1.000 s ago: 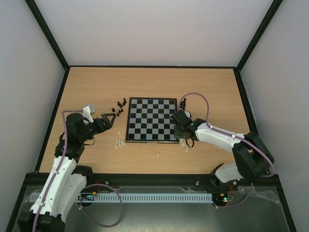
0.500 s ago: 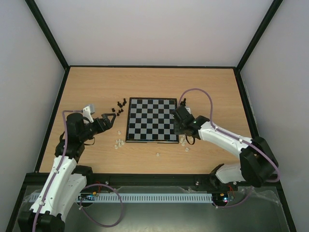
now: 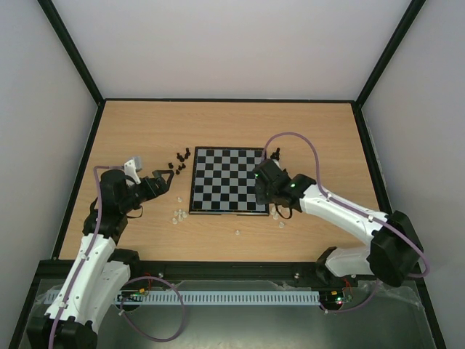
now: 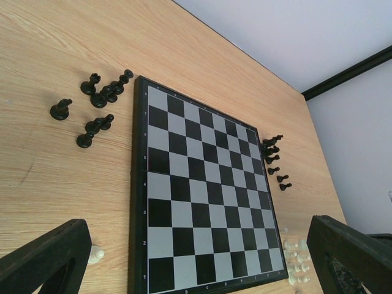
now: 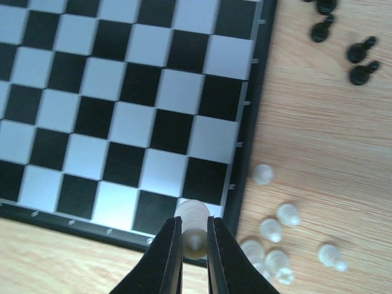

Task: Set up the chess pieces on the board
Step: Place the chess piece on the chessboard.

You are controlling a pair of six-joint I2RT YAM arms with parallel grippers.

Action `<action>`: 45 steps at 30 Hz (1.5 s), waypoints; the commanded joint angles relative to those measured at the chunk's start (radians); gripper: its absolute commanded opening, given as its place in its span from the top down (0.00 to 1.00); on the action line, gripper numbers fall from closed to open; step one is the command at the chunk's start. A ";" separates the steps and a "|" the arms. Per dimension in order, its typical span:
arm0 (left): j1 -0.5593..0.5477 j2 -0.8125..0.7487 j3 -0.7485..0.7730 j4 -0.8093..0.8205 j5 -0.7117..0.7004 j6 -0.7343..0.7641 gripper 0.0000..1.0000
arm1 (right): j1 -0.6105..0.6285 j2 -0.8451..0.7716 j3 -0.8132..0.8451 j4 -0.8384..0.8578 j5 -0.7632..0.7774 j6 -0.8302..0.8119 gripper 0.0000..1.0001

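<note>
Six loose pale chess pieces (image 5: 288,214) are lying beside the board (image 5: 184,92) at its near right corner. Over that corner the right gripper (image 5: 195,245) is rising, pinching a seventh piece (image 5: 193,215). The left gripper (image 3: 168,182) is hovering left of the board, jaws spread wide.

— Where does your board (image 3: 228,180) sit?
— Middle of the table (image 3: 145,131), between your arms.
— And everything else?
— On the table off its corners: far-left cluster (image 3: 182,160), near-left cluster (image 3: 176,214), far-right cluster (image 3: 275,153), near-right cluster (image 3: 278,217). A lone piece (image 3: 237,233) lies before its near edge. The held piece (image 5: 192,211), in your right gripper (image 5: 193,236), hangs over the near-right corner.
</note>
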 commanded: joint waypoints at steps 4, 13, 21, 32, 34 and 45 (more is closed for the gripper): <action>-0.005 -0.029 0.006 0.002 0.000 -0.017 0.01 | 0.134 0.103 0.107 -0.071 0.030 0.006 0.91; -0.005 -0.059 -0.009 -0.002 0.004 -0.035 0.01 | 0.258 0.276 0.244 -0.089 0.082 0.023 0.91; -0.005 -0.076 -0.012 -0.007 0.010 -0.042 0.00 | 0.299 0.384 0.331 -0.091 0.078 0.024 0.91; -0.005 -0.085 -0.015 -0.017 0.009 -0.034 0.00 | 0.314 0.493 0.388 -0.081 0.078 0.024 0.90; -0.005 -0.085 -0.016 -0.016 0.009 -0.035 0.00 | 0.315 0.505 0.391 -0.080 0.077 0.025 0.90; -0.005 -0.077 -0.016 -0.012 0.003 -0.031 0.01 | 0.315 0.536 0.403 -0.069 0.081 0.021 0.90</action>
